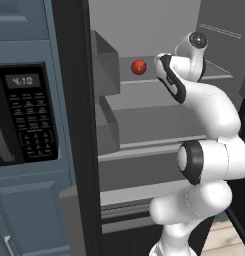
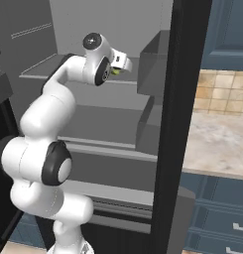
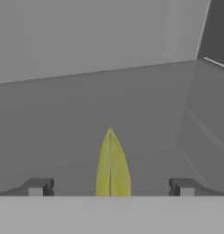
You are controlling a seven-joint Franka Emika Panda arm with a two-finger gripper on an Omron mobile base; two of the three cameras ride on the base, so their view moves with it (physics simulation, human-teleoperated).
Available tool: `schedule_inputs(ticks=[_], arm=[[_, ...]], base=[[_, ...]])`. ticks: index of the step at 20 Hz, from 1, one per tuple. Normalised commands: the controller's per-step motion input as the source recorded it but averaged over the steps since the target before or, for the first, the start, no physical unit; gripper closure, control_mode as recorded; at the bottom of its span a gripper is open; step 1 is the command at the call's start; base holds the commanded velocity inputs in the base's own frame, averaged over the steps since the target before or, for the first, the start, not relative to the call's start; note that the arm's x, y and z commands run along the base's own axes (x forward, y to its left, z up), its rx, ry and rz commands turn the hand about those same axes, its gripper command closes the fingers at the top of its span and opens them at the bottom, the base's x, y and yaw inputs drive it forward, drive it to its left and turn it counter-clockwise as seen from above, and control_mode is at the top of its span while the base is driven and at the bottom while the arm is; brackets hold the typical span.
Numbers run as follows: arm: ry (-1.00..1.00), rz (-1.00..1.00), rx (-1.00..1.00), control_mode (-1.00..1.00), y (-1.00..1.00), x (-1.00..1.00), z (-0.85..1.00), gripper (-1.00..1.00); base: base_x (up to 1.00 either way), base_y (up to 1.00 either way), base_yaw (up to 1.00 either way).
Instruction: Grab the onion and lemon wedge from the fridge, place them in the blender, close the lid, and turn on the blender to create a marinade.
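One onion sits on a shelf in the fridge. One lemon wedge lies between the two spread fingers of the tool, which grasps nothing.

left base view: set behind the arm at its left, facing forward into the open fridge; the arm climbs from 5 o'clock, the microwave sits close at 9 o'clock, and the onion lies on a shelf toward 12 o'clock.
right base view: set behind the arm at its right, facing the same fridge interior; the arm rises from 7 o'clock, the desk shows at 3 o'clock.
shared: both take in the arm and the grey shelves.
hand view: very near the shelf floor, looking along the jaws, the lemon wedge at 6 o'clock between the fingertips.
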Motion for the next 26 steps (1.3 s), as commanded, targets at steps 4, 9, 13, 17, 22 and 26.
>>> schedule_inputs(ticks=[4,9,13,17,22,26], arm=[[0.01,0.0,0.01,-1.0,-0.04,0.3,-0.15,-1.0],[0.04,0.0,0.0,-1.0,0.0,0.21,-0.17,-1.0],[0.07,0.0,0.0,-1.0,0.0,0.02,-0.15,-1.0],[0.1,0.0,0.0,-1.0,0.0,0.0,-0.17,-1.0],[0.09,0.0,0.0,-1.0,0.0,0.0,-0.2,-1.0],[0.03,0.0,0.0,-1.0,0.0,0.01,-0.16,-1.0]], base=[[0.0,0.0,0.0],[0.0,0.0,0.0],[0.0,0.0,0.0],[0.0,0.0,0.0],[0.0,0.0,0.0],[0.0,0.0,0.0]])
